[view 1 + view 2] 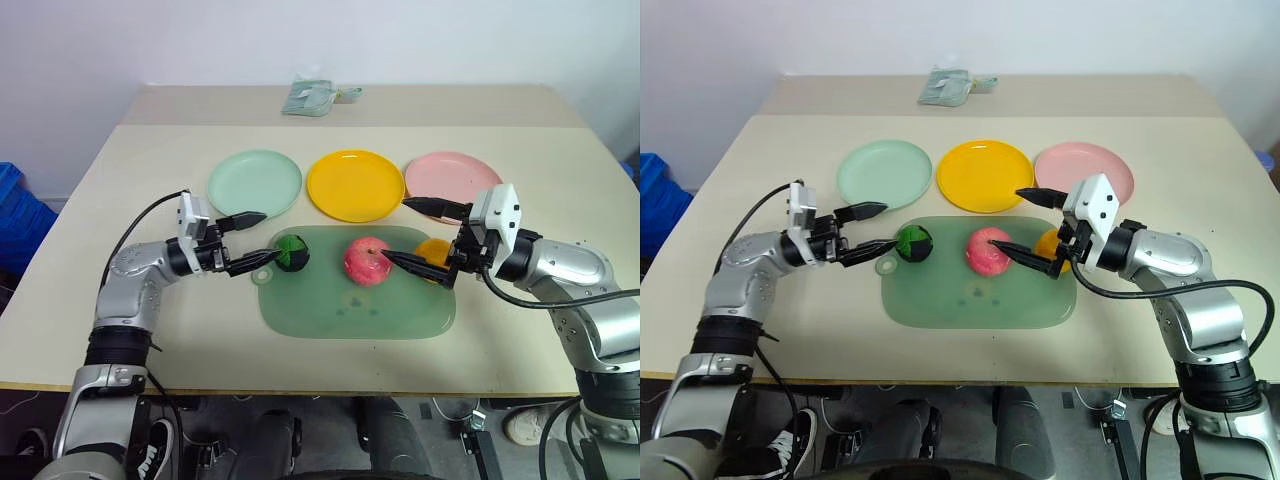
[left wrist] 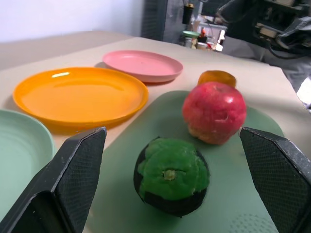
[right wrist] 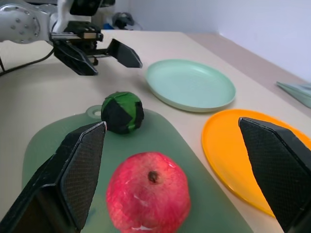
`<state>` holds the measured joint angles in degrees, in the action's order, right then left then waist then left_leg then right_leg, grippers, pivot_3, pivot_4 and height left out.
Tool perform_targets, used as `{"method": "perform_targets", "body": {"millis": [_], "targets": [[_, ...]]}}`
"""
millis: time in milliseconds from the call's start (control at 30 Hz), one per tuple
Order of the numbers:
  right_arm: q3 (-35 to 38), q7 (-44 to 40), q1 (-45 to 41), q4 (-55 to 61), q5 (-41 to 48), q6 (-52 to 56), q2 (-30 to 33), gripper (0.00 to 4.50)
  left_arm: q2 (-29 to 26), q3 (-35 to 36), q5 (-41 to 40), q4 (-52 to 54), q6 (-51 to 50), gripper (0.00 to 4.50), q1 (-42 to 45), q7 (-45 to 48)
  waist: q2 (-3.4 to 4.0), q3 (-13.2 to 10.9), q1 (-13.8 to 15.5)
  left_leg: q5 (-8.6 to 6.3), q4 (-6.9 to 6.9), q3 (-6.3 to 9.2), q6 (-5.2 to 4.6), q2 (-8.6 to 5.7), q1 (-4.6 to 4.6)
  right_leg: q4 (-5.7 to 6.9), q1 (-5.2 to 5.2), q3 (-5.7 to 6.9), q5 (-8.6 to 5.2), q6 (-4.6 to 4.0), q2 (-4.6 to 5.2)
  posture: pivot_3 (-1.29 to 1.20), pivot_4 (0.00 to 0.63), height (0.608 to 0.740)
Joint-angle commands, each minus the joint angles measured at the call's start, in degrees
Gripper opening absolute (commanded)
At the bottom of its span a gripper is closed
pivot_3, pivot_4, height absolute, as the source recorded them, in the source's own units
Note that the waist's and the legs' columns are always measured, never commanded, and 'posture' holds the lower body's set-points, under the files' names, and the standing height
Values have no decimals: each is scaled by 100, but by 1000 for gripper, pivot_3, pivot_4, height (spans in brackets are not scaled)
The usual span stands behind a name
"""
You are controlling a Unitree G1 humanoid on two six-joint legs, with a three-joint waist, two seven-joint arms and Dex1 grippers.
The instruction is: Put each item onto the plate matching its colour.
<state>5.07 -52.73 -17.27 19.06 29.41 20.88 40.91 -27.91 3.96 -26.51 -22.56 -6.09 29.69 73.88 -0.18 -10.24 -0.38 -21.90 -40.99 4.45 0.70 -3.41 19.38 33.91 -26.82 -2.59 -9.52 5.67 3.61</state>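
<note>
Green fruit [image 1: 292,251]: placed on the mat's [image 1: 350,310] left end, just ahead of the left gripper [image 1: 252,240], jaws wide and empty.
Apple [image 1: 367,261]: framed by the right gripper [image 1: 410,232], jaws wide.
Orange [image 1: 433,251]: partly hidden behind it.
Plates: mint [image 1: 254,183], yellow [image 1: 355,185], pink [image 1: 450,178], ranged beyond on the bench [image 1: 90,300]; path unobstructed.

This looks like a robot lab or test room. A plain beige table [image 1: 90,300] stands against a bare white wall [image 1: 150,40], laid out with a green mat [image 1: 350,310] and coloured plates [image 1: 355,185]. Beyond the table's far side, the left wrist view shows cluttered equipment and cables [image 2: 233,19]. A blue crate [image 1: 18,215] sits beside the table's left edge.
</note>
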Motion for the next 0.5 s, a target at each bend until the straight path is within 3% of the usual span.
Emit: {"method": "perform_targets", "body": {"millis": [33,500], "targets": [[34,63,-51,235,-37,-127,-43,4459,114,2,99,-318,281,4500,252,53,0,0,-14,0,0,0,0,1,-1,0,0,0,0,0,0,0,150,740],[-144,100,-156,459,203,766,122,4459,653,-305,644,-1571,1172,4500,795,307,-1,0,-18,-14,0,1,-26,2,-2,0,0,1,0,0,-2,0,150,740]]}}
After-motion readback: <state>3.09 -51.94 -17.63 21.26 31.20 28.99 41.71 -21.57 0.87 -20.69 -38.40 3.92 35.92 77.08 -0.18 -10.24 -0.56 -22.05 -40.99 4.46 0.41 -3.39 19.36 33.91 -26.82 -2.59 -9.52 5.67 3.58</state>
